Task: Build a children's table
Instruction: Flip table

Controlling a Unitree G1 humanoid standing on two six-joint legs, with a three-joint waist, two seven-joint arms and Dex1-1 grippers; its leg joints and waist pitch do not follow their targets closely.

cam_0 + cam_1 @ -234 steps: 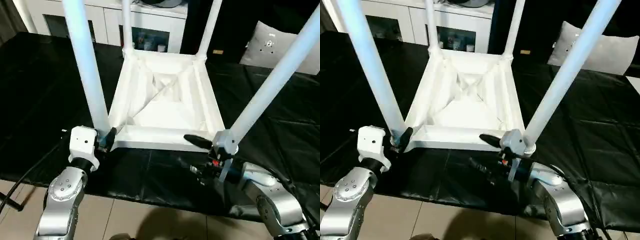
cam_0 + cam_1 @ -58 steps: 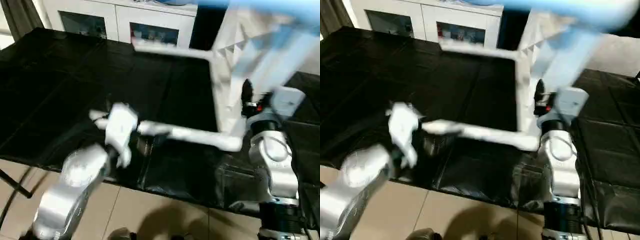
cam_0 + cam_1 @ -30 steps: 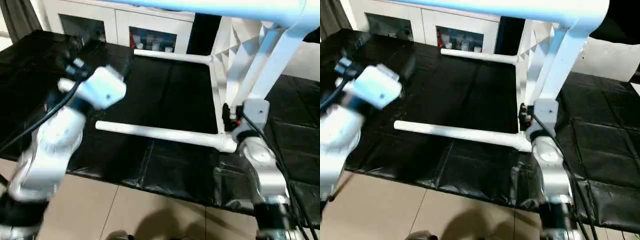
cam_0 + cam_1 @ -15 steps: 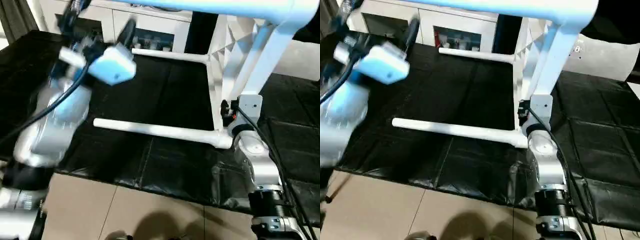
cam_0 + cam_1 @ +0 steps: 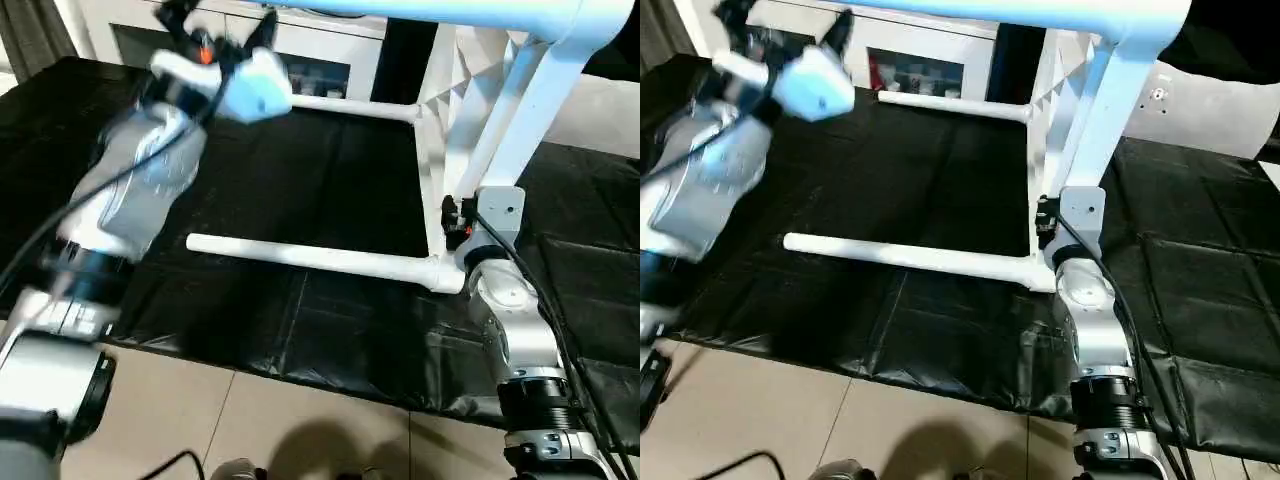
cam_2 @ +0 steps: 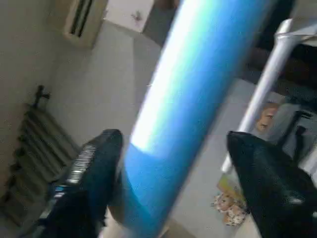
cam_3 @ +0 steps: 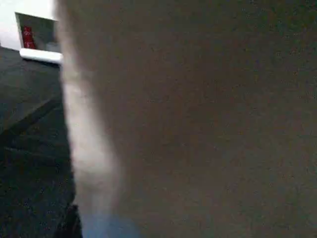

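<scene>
1. The children's table (image 5: 450,110) stands tipped on its side on the black-covered tabletop (image 5: 330,200), its ribbed underside facing the robot's left.
2. Two of its white legs lie level just above the black cover: the near leg (image 5: 310,258) runs from the right gripper's side out toward the left, and the far leg (image 5: 350,105) runs the same way further back.
3. An upper leg (image 5: 450,12) crosses the top of the head views, close to the camera and tinted blue.
4. The left gripper (image 6: 173,163) is raised high, in front of the white cabinet (image 5: 330,50), and its two black fingers (image 6: 94,173) stand wide apart on either side of that upper leg.
5. In the left wrist view one finger lies right against the leg while the other stands clear of it, so the leg is straddled, not clamped.
6. The right gripper (image 5: 455,215) sits at the near lower corner of the table, where the near leg meets the top.
7. Whether its fingers are pressed onto the table there, I cannot tell; the right wrist view is taken up by a pale surface very close to the lens.
</scene>
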